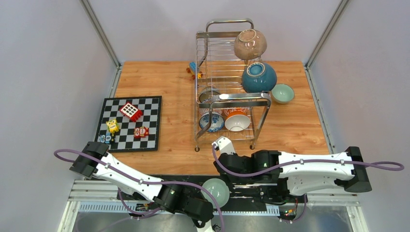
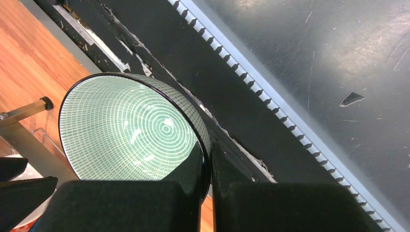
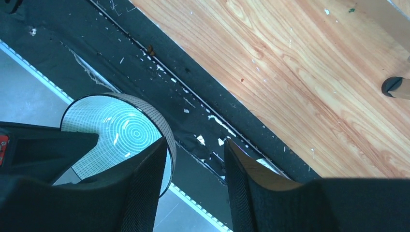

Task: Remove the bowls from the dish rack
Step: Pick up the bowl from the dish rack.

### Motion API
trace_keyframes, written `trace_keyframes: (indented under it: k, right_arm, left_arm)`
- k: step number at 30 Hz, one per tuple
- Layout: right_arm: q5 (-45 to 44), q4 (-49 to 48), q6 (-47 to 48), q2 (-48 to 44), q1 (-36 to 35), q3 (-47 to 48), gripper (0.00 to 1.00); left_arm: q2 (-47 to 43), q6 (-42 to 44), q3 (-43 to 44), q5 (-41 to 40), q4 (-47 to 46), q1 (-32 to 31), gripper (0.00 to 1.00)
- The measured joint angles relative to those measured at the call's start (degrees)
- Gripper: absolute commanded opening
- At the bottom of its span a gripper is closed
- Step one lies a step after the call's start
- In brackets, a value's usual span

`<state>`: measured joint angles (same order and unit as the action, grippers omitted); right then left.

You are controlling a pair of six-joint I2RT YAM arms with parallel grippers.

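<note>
Left gripper (image 2: 207, 162) clamps green bowl (image 2: 130, 128) rim | dish rack (image 1: 237, 99) only overhead

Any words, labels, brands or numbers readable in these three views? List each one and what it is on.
No readable text in any view.
On the toy blocks on the chequered board: printed faces and squares, too small to show any letters.
On the bowls in the dish rack and the green bowl: patterns only, no writing.
</note>
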<state>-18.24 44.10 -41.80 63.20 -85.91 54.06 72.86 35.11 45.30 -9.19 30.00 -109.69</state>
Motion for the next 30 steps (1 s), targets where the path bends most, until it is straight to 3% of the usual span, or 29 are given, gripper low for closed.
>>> trace_keyframes:
  k: [14, 30]
  right_arm:
    - [1.81, -0.2, -1.25, 2.1, -3.65, -0.39, 0.4]
    - [2.89, -1.11, -2.34, 5.11, -3.98, -1.51, 0.18]
  left_arm:
    - [0.0, -1.03, 0.0, -0.09, -0.92, 0.0, 0.0]
    - [0.0, -1.75, 0.0, -0.2, -1.57, 0.0, 0.0]
